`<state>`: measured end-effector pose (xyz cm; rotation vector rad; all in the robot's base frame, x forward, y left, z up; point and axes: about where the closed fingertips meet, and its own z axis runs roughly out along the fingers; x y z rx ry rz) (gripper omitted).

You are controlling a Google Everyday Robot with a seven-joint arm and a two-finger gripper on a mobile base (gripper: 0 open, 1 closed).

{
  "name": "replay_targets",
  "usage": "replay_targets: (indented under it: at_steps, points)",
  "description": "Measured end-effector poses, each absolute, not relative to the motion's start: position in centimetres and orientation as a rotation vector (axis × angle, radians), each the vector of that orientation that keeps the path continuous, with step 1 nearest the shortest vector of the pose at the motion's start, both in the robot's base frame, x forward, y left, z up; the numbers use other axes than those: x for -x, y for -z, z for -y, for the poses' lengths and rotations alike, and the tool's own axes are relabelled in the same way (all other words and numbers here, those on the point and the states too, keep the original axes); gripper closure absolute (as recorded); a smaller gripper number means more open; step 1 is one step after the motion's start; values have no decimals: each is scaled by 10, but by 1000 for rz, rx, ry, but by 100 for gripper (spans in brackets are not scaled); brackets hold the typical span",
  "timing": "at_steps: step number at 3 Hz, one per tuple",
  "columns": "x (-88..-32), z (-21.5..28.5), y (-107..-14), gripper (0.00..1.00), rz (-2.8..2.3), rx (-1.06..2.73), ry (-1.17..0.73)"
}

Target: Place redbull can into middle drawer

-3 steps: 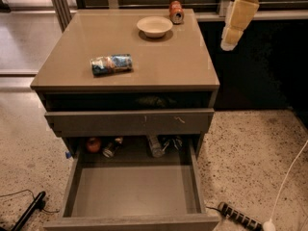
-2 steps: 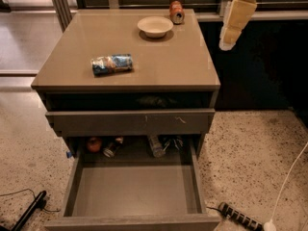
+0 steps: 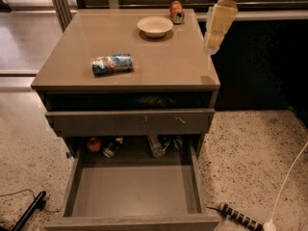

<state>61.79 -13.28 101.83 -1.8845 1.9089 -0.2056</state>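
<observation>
Only the gripper [image 3: 211, 46] has shifted: compared with a second ago it sits a little further left, so its pale tip now overlaps the right edge of the surface [image 3: 159, 66] in the camera view, where before it hung clear of that edge. It is high on the right and well apart from everything on the surface. Whether it is apart or together cannot be told from this angle, and it carries nothing.

Nothing else has changed. The redbull can [image 3: 111, 64] lies on its side toward the front left of the surface, where it lay in the earlier pictures, with bare top all round it. The white bowl [image 3: 155, 26] and the orange-red can [image 3: 176, 11] stand at the back, also unmoved. Below, the middle drawer [image 3: 132, 191] is pulled well out and its flat floor is bare; a few small bottles or cans [image 3: 156, 146] lie in the recess behind it, under the scratched drawer front [image 3: 130, 121].

By my reading, the task is at its very start: the arm is only beginning its approach and must travel left and down across the surface, past the bowl, before any grasp. The drawer already stands ready to receive the can.
</observation>
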Motion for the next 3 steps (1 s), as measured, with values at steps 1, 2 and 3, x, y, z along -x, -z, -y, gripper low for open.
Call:
replay_targets:
  at_steps: [1, 2, 3]
  points:
    - [-613, 109, -1007, 0, -1872, 1952, 187]
    - [-604, 81, -988, 0, -1814, 2058, 175]
    - [-604, 81, -988, 0, -1814, 2058, 175]
